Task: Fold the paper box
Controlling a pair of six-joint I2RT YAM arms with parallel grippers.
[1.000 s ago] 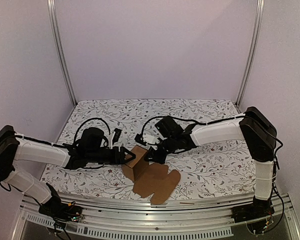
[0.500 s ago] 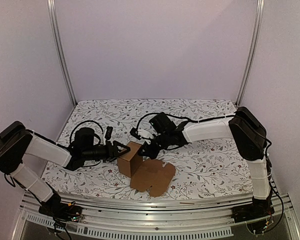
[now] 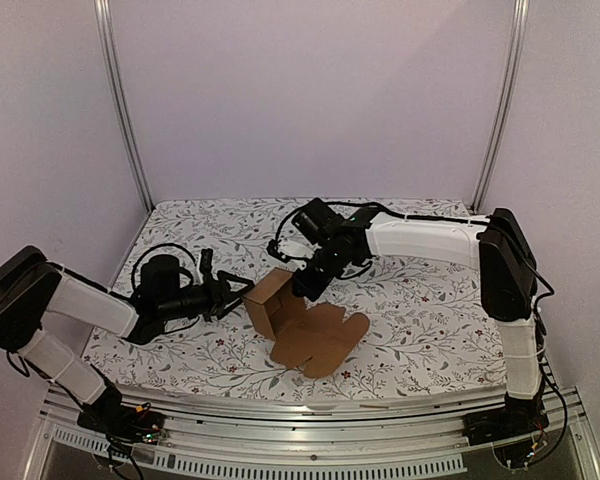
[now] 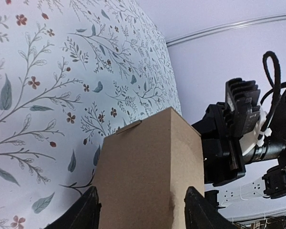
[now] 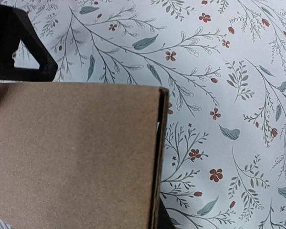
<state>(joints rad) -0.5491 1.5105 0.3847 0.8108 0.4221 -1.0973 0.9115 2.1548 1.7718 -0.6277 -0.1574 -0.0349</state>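
The paper box (image 3: 276, 300) is brown cardboard, half raised into a squarish tube, with its loose flaps (image 3: 325, 340) lying flat towards the near edge. My right gripper (image 3: 306, 284) reaches in from behind and is shut on the box's far upper wall. In the right wrist view that wall (image 5: 71, 157) fills the lower left, and only a dark sliver of one fingertip (image 5: 163, 222) shows beside its edge. My left gripper (image 3: 242, 291) is open at the box's left side. In the left wrist view its fingertips (image 4: 89, 210) straddle the box's near corner (image 4: 148, 167).
The table cover (image 3: 420, 320) is white with a floral print. Metal posts (image 3: 120, 110) stand at the back corners and a metal rail (image 3: 310, 410) runs along the near edge. The left arm's open finger (image 5: 19, 47) shows behind the box in the right wrist view.
My right gripper has closed on the box wall and swung back, turning the box so its flat flaps point more to the right. My left gripper has drawn back leftwards.
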